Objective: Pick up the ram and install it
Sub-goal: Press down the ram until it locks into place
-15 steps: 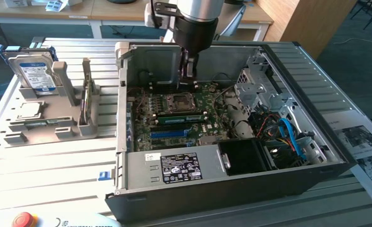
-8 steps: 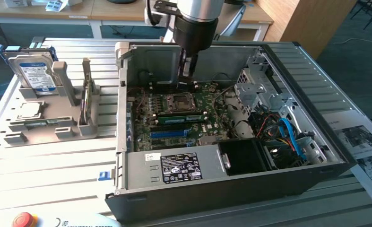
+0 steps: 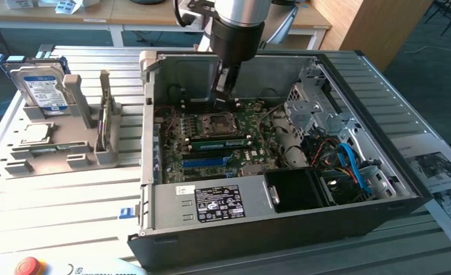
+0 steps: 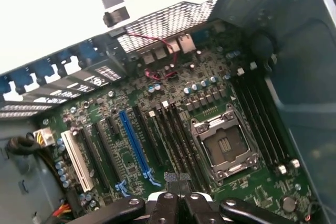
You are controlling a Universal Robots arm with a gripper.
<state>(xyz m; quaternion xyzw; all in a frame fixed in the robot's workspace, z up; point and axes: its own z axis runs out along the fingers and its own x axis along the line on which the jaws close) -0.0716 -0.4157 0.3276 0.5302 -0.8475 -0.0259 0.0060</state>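
Ram (image 3: 219,141) sits in motherboard slot beside CPU socket (image 4: 224,146), fingers (image 4: 178,181) pinched shut above it; uneven push could leave it half-seated.

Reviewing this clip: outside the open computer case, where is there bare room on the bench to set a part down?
Bare ribbed metal bench lies in front of the grey parts holder, beside the black computer case. It is crowded inside the case, where the arm's pincer hangs over the green motherboard, and around the blue-labelled hard drive.
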